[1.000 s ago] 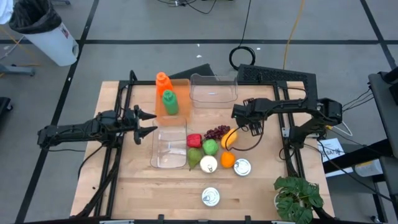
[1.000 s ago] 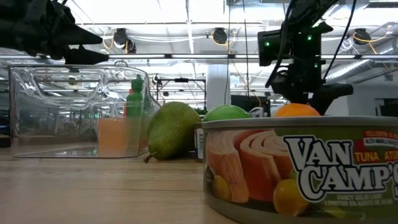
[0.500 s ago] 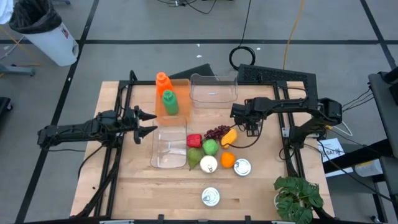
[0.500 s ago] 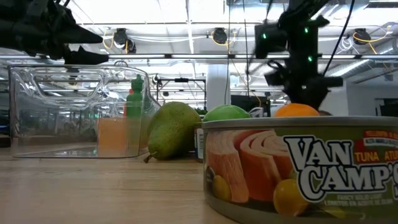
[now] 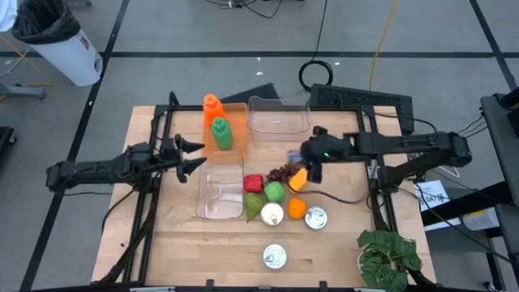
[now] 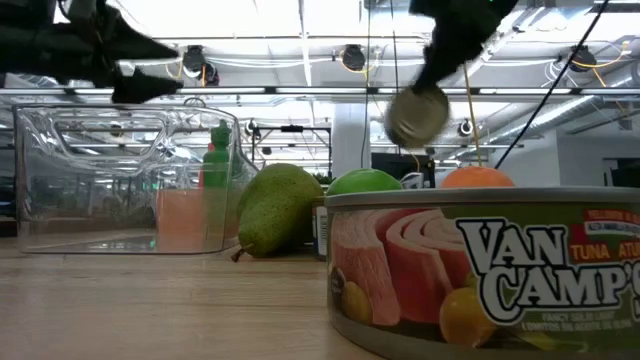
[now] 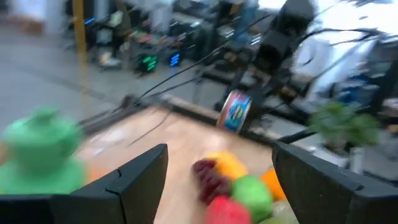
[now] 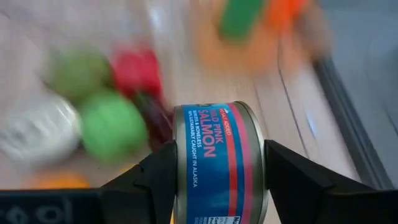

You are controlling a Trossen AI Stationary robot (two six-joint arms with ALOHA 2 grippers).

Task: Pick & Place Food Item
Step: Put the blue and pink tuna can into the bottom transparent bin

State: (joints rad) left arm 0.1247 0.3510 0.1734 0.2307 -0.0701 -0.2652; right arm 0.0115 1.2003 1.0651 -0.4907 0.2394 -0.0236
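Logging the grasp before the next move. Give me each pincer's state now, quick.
Left pincer: open, holding nothing, hovering by the clear container.
Right pincer: shut on the salmon can, lifted above the food items.

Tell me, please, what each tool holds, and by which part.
The right tool holds a salmon can by its flat ends. The left tool holds nothing.

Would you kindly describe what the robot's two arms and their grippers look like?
Both arms are dark, nearly black, jointed links. The left gripper ends in two pointed dark fingers, broad and flat-faced up close. The right gripper has matching dark fingers, a green light near its wrist and a black cable trailing below.
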